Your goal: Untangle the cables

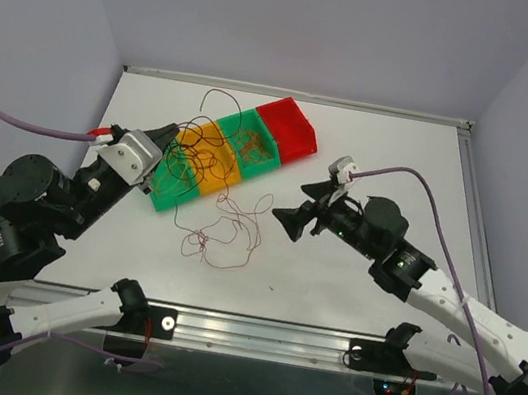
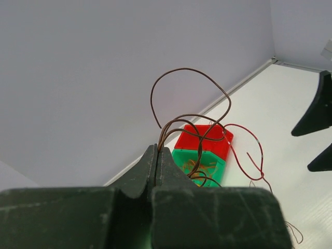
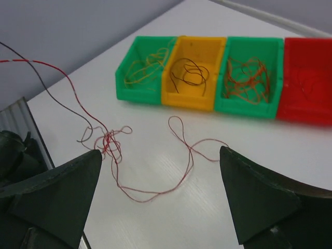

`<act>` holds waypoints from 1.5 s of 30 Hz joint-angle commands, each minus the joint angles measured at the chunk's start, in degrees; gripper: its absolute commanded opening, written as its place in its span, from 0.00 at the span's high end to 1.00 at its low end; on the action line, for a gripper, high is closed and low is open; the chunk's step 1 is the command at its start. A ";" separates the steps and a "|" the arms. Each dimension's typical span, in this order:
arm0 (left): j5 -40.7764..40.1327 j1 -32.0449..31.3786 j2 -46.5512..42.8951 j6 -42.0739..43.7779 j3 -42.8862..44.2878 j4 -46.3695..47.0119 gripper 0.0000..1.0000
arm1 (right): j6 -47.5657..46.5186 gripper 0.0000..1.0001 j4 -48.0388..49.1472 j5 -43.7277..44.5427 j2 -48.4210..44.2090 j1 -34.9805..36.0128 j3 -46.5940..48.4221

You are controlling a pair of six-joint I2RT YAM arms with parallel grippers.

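Logging the cables first: hair-thin, springy wires. A bunch of dark brown strands (image 2: 188, 69) is pinched in the left gripper (image 2: 156, 150) and arcs up from it in stiff open loops, held in the air over the row of bins. A red strand (image 2: 244, 136) leaves that bunch and drops toward the table (image 1: 391, 168). On the table, between the two arms, I see a loose red wire (image 1: 241, 216) lying in long lazy curves, gathered at one end into a small knot (image 3: 110, 141); two strands, one red and one dark, climb from the knot toward the left arm.

Four bins sit touching in a slanted row, glossy plastic with open fronts: green (image 3: 140, 94) with orange-yellow wire, yellow (image 3: 189, 101) with dark wire, green (image 3: 244, 106) with orange-red wire, red (image 3: 306, 116) with red wire. Table surface is smooth, matte white.

Left gripper: jaws pressed together on the brown strands, fingers dark green, wedge-shaped, scuffed. The arm is folded at the elbow, wrist raised and pointing toward the bins.

Right gripper (image 3: 161, 151): jaws spread wide, holding nothing, dark triangular fingers either side of the loose wire in my wrist view. The arm reaches in low from the right, wrist aimed left, gripper above the table and clear of the wire.
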 commanded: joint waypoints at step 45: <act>-23.75 0.15 -2.68 1.00 -3.59 10.04 1.00 | 25.18 1.00 -19.56 54.24 -30.63 0.47 -12.59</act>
